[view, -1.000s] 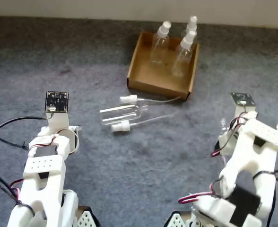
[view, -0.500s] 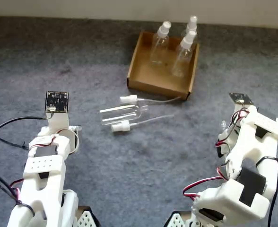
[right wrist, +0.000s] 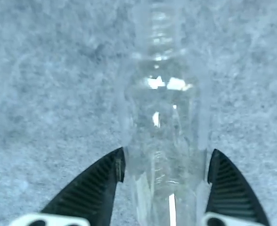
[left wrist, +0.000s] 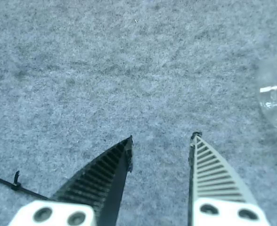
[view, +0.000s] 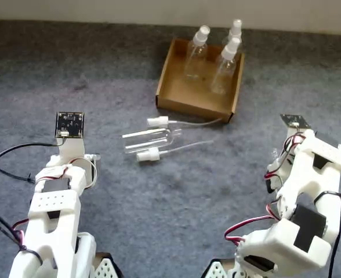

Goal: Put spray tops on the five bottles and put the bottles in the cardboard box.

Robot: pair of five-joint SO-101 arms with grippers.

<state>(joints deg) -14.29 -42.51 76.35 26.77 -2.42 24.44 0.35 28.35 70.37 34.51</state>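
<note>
Right gripper [right wrist: 167, 153]: jaws open around uncapped bottle [right wrist: 164, 94], neck pointing away, over carpet [right wrist: 44, 94].
Left gripper [left wrist: 162, 137]: jaws apart, holding nothing, above carpet.
Boxed: 3 capped bottles [view: 196, 55] stand in cardboard box [view: 167, 75].
Loose: lying bottle [view: 153, 139] btwn 2 spray tops [view: 159, 121], just in front of cardboard box.
Progress: approx 3 of 5 done; 2 bottles need tops, then boxing.
</note>
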